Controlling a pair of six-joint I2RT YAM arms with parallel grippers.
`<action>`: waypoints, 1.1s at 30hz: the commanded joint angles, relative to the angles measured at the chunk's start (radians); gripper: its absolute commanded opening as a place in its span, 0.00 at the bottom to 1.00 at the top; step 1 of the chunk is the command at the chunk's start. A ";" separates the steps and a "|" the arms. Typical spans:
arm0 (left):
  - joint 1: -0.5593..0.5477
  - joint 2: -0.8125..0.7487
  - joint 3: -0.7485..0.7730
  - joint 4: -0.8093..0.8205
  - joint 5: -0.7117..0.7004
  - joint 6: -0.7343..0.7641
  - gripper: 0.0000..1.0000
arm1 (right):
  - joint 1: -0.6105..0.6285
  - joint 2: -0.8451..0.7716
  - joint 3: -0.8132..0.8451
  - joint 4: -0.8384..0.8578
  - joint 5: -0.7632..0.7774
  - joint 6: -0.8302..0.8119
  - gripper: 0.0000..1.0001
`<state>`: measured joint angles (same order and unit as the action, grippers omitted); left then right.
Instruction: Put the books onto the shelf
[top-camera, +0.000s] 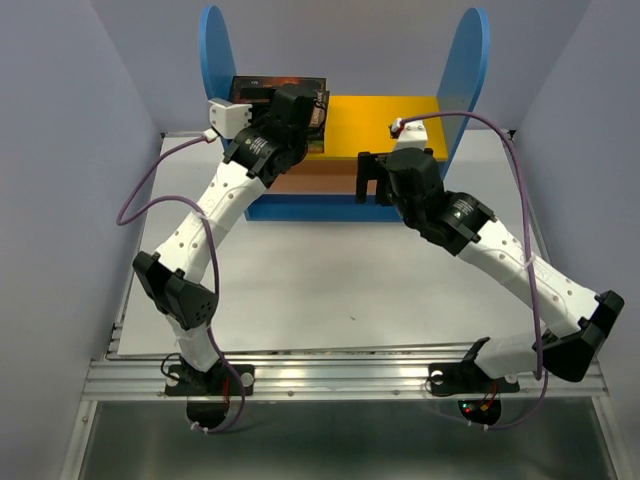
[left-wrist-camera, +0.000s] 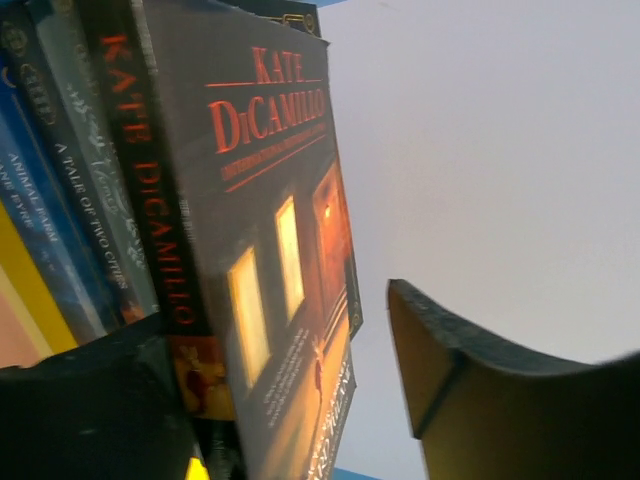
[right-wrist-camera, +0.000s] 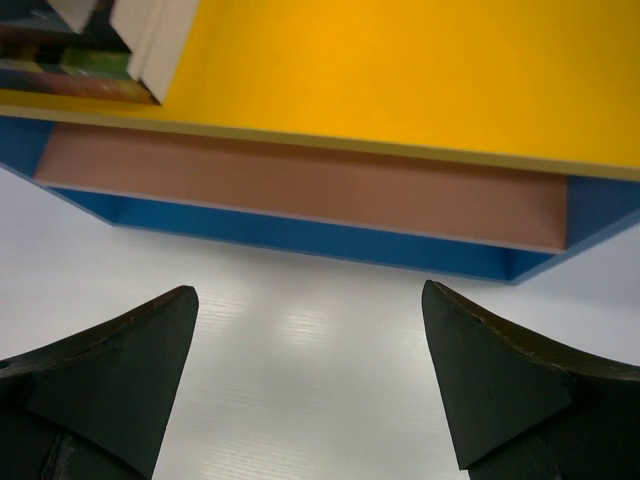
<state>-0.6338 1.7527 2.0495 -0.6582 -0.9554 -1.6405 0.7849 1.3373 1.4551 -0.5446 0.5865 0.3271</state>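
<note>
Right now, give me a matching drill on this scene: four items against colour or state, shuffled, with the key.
Column A
1. Kate DiCamillo book
2. right claw
3. upper board
4. middle board

Column B
a. brown
b. yellow
c. open and empty
d. dark cover, red lettering

Pairs: 1-d, 2-c, 3-b, 4-a
</note>
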 joint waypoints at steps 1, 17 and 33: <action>0.006 -0.062 -0.040 -0.001 0.009 0.039 0.83 | -0.006 0.039 0.093 0.097 -0.082 -0.055 1.00; 0.014 -0.177 -0.205 0.083 0.116 0.195 0.99 | -0.024 0.307 0.463 0.117 -0.246 -0.180 0.96; 0.029 -0.257 -0.290 0.247 0.132 0.359 0.97 | -0.024 0.431 0.603 0.121 -0.373 -0.221 0.54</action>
<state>-0.6170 1.5417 1.7744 -0.4892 -0.8047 -1.3582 0.7662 1.7630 2.0022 -0.4625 0.2558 0.1280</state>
